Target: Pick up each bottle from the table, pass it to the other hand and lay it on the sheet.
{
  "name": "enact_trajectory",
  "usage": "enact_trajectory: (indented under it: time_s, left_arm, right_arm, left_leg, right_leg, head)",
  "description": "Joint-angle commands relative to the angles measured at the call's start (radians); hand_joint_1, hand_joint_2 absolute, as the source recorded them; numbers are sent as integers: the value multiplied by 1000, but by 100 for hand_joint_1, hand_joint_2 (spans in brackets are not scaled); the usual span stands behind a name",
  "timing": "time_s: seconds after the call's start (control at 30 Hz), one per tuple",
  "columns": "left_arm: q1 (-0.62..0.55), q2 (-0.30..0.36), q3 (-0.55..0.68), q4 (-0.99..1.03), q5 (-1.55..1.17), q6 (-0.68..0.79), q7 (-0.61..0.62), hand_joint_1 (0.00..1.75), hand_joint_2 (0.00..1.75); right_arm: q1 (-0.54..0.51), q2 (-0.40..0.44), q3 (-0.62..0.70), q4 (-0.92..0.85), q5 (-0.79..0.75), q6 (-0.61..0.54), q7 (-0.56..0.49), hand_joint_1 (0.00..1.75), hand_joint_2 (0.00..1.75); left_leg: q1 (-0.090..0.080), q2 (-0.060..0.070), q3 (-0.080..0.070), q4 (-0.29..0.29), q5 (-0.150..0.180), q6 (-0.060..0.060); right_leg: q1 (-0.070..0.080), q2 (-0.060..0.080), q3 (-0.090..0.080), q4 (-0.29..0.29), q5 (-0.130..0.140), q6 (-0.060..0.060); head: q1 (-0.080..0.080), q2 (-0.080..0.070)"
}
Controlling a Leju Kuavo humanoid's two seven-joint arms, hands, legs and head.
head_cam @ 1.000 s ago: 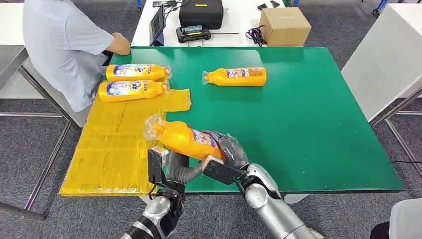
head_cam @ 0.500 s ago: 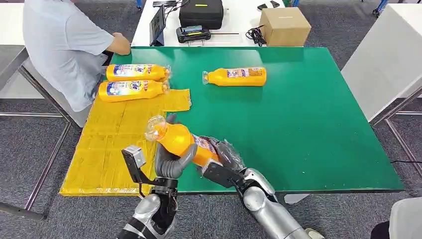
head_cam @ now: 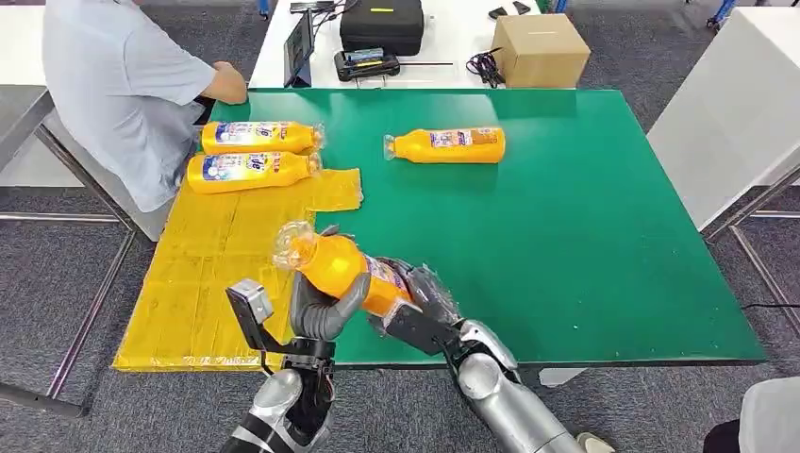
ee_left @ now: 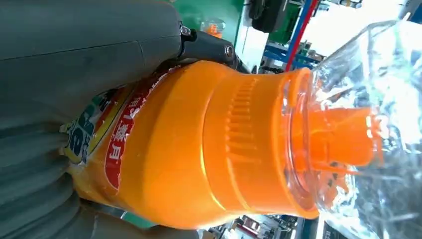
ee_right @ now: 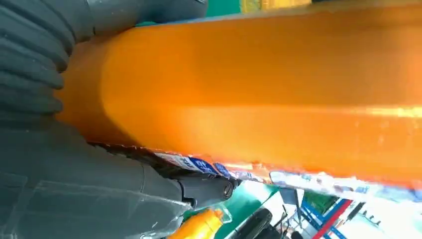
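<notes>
Head view, held bottle: the orange bottle (head_cam: 344, 267) hangs above the table's (head_cam: 585, 245) near edge at about 6 o'clock, clear cap toward 10 o'clock and tilted up, base toward 4 o'clock.
Head view, right robot hand: the right robot hand (head_cam: 423, 300) is clamped on the base end of the bottle, fingers wrapped over the label.
Head view, left robot hand: the left robot hand (head_cam: 324, 304) wraps the shoulder end from beneath, thumb curled up its near side.
Head view, target: the yellow sheet (head_cam: 222, 274) lies at 9 o'clock of the bottle, with two laid bottles (head_cam: 250, 155) at its far end; another bottle (head_cam: 445, 145) waits on the green at 12 o'clock.
Left wrist view: the left robot hand's grey palm (ee_left: 74, 64) presses the labelled body just behind the ribbed shoulder; the capped neck (ee_left: 348, 144) juts free.
Right wrist view: the right robot hand's thumb (ee_right: 89, 184) and ribbed cover hug the bottle's flat side.
Doing it well: this looks like the handover, so the left grip should be firm before the right lets go, or the heavy base may swing down; then carry toward 9 o'clock and lay it flat below the two laid bottles.
</notes>
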Motion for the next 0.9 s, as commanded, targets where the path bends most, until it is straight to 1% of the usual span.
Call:
enact_trajectory:
  time_s: [0.03,0.1,0.13,0.23,0.27,0.3,0.37,0.4,0.57,0.6,0.63,0.67,0.7,0.73,0.77,0.83,0.87,0.9]
  left_arm:
    - [-17,31,-66,24,-11,-18,0,175,175]
    - [-17,31,-66,24,-11,-18,0,175,175]
    - [-17,31,-66,24,-11,-18,0,175,175]
    - [-17,31,-66,24,-11,-18,0,175,175]
    - [-17,31,-66,24,-11,-18,0,175,175]
    - [-17,31,-66,24,-11,-18,0,175,175]
    - [-17,31,-66,24,-11,-18,0,175,175]
    - [-17,31,-66,24,-11,-18,0,175,175]
    - [-18,35,-77,25,-33,-8,-10,175,175]
    - [-21,38,-82,25,-52,9,-14,175,175]
    - [-25,40,-84,27,-66,25,-14,175,175]
    - [-27,42,-81,23,-67,24,-15,175,175]
    - [-26,44,-75,16,-65,26,-15,175,175]
    - [-24,47,-68,4,-63,26,-14,175,175]
    - [-22,52,-61,-7,-62,26,-13,175,175]
    - [-22,61,-48,-23,-62,32,-10,175,175]
    - [-22,68,-42,-36,-65,37,-8,175,175]
    - [-19,76,-34,-51,-63,36,-3,175,175]
  right_arm:
    - [-62,16,-1,62,-34,32,-1,175,175]
    - [-62,16,-1,62,-34,32,-1,175,175]
    - [-62,16,-1,62,-34,32,-1,175,175]
    - [-62,16,-1,62,-34,32,-1,175,175]
    - [-62,16,-1,62,-34,32,-1,175,175]
    - [-62,16,-1,62,-34,32,-1,175,175]
    - [-62,16,-1,62,-34,32,-1,175,175]
    - [-62,16,-1,62,-34,32,-1,175,175]
    - [-63,17,-7,61,-55,46,-5,175,175]
    - [-62,19,-10,63,-64,52,-3,164,175]
    - [-62,19,-11,64,-66,52,-3,138,175]
    - [-61,20,-13,67,-68,51,-3,52,175]
    - [-59,24,-17,71,-72,49,0,0,175]
    - [-59,27,-18,77,-73,49,3,0,175]
    - [-60,27,-16,84,-70,45,8,0,0]
    - [-59,29,-17,95,-66,35,15,0,0]
    - [-57,32,-21,102,-63,22,19,0,0]
    - [-54,32,-27,108,-62,10,21,0,0]
  left_leg:
    - [0,3,4,0,-2,-1]
    - [0,2,3,0,-1,-1]
    - [0,3,5,0,-2,-1]
    - [0,2,2,-1,-1,-1]
    - [0,3,4,0,-2,-1]
    - [0,2,2,0,-1,-1]
    - [0,3,4,0,-2,-1]
    - [0,2,2,0,-1,-1]
    - [0,2,3,0,-1,-1]
    - [0,2,2,0,-1,-1]
    - [0,3,4,0,-2,-1]
    - [0,2,3,-1,-1,-1]
    - [0,2,4,0,-2,-1]
    - [0,2,3,0,-1,-1]
    - [0,2,2,-1,-1,-1]
    - [0,3,6,-1,-2,-2]
    - [0,4,4,-1,-2,-1]
    - [0,5,6,-1,-2,-2]
  right_leg:
    - [0,2,3,1,-1,-2]
    - [0,2,2,0,-1,-1]
    - [0,3,4,0,-1,-2]
    - [0,1,1,0,0,-1]
    - [0,2,3,0,-1,-2]
    - [0,2,1,0,0,-1]
    - [0,2,3,0,-1,-2]
    - [0,2,2,0,-1,-1]
    - [0,2,2,0,-1,-1]
    - [0,1,1,0,0,-1]
    - [0,2,3,0,-1,-2]
    - [0,1,2,0,-1,-1]
    - [0,2,3,0,-1,-2]
    - [0,2,2,0,-1,-2]
    - [0,1,1,0,0,-1]
    - [0,3,4,0,-1,-2]
    - [0,3,3,0,-1,-2]
    - [0,4,4,0,-1,-2]
  head:
    - [0,0]
    - [0,0]
    - [0,0]
    - [0,0]
    - [0,0]
    - [0,0]
    - [0,0]
    - [0,0]
    - [0,0]
    - [0,0]
    - [0,0]
    - [0,0]
    - [0,0]
    - [0,0]
    - [0,0]
    - [0,0]
    - [0,0]
    - [0,0]
